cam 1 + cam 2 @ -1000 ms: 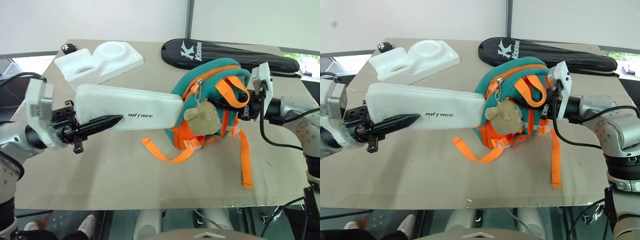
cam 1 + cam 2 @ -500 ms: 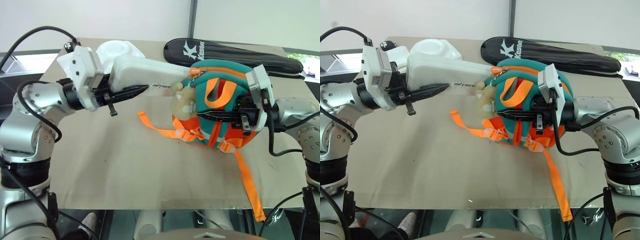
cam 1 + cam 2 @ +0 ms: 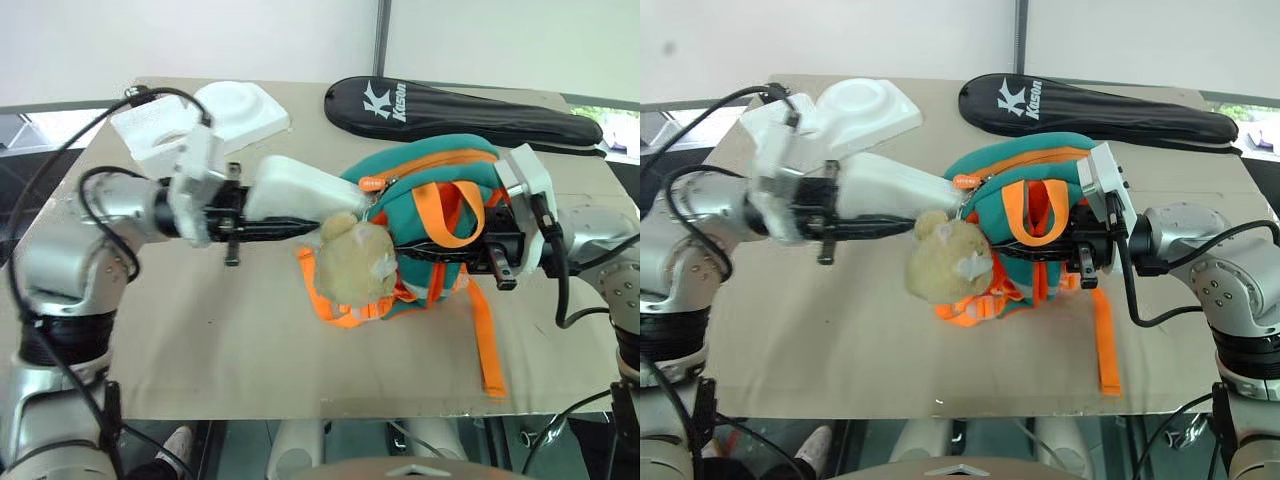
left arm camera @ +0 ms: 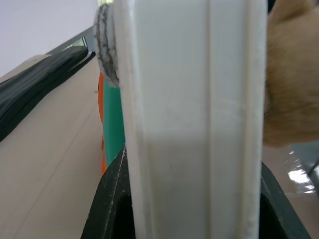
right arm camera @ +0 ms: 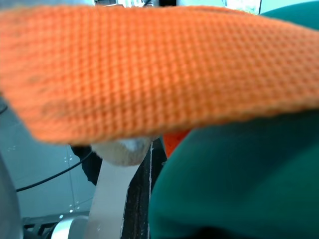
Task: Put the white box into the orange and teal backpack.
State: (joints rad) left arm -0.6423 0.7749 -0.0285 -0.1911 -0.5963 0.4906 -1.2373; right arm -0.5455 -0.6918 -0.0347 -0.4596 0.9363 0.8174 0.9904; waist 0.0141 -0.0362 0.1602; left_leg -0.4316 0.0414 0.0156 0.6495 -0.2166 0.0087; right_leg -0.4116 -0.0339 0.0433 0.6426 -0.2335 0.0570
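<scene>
Over the middle of the cardboard-topped table (image 3: pixel 200 350), the left gripper (image 3: pixel 290 228) has its two black fingers pinching the white box (image 3: pixel 290 188), whose right end pokes into the zip opening of the orange and teal backpack (image 3: pixel 440 200). From the right, the right gripper (image 3: pixel 425 250) is pressed together on the bag's orange strap (image 5: pixel 149 69), holding the bag up off the table. Its plush bear (image 3: pixel 352 262) dangles at the near-left side. At the far edge sit a white foam tray (image 3: pixel 215 115) and a black racket case (image 3: pixel 460 105).
</scene>
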